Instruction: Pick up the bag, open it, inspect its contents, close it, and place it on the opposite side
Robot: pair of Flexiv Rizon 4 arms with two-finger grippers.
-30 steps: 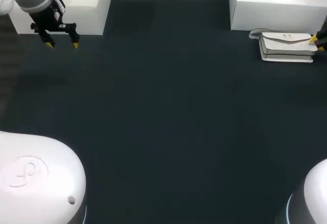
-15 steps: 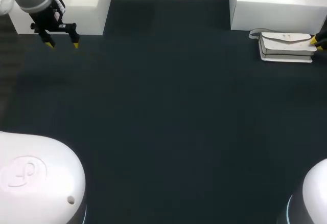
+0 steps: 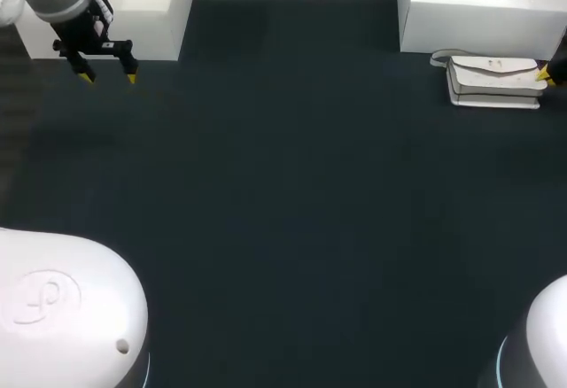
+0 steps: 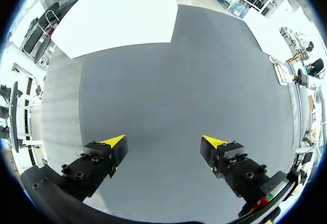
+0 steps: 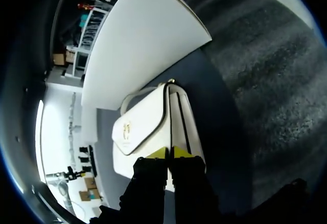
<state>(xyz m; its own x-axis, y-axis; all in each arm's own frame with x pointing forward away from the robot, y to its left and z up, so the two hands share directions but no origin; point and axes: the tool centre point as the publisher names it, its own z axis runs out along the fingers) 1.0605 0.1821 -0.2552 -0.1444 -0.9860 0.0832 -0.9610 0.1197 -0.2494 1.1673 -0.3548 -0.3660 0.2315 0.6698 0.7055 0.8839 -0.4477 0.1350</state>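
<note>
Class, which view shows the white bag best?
Right wrist view: the white bag sits close, flap and strap clear. Head view shows it small, far right; left wrist view, a distant speck.

Glossy white rounded arm housings are seen, one embossed with a curled emblem. The black left claw and right claw are tipped bright yellow, and black screws are set into the finger blocks.

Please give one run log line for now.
left gripper: open, empty | right gripper: shut on white bag | bag closed
</note>
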